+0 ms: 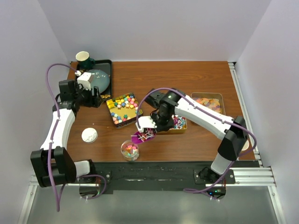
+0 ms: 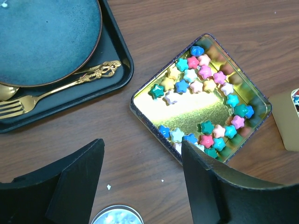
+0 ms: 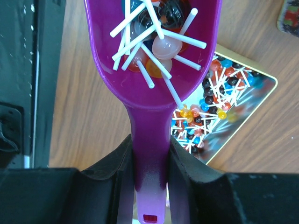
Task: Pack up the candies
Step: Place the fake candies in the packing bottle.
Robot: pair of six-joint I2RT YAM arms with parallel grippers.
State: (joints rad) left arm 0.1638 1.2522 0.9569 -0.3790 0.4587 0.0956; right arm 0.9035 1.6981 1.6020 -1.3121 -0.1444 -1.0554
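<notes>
**Caller:** Your right hand (image 3: 149,161) is clamped on the handle of the purple scoop (image 3: 150,119), a finger pressed to each side, with the bowl pointing away from the wrist.

**Spotter:** And it's loaded! Lollipops (image 3: 161,46) are heaped in the bowl, white sticks crossing every way, with pink, orange and dark heads.

**Caller:** From overhead, you've got that scoop near the middle of the surface (image 1: 196,74). The small glass cup (image 1: 122,148) is just at its 7 o'clock, with a few coloured pieces (image 1: 131,150) inside.

**Spotter:** At the scoop's 2 o'clock is the gold lollipop tin (image 3: 262,86), with plenty more sticks and heads tangled in it. Further out at 2 o'clock, orange gummies (image 1: 209,103) fill a third tin (image 1: 208,94).

**Caller:** Now your left hand (image 2: 142,186). The fingers are wide apart with bare wood between them, gripping nothing.

**Spotter:** At its 1 o'clock in the wrist view is the square tin (image 2: 205,112) of star candies (image 2: 196,74) in blue, pink, teal and cream. They lie in two bands with bare gold floor between them.

**Caller:** At that hand's 11 o'clock a black tray (image 2: 117,70) carries a blue plate (image 2: 46,37), and a gold fork (image 2: 60,91) lies beside the plate.

**Spotter:** Overhead, a white round lid (image 1: 88,135) lies alone at 6 o'clock from your left hand.
</notes>
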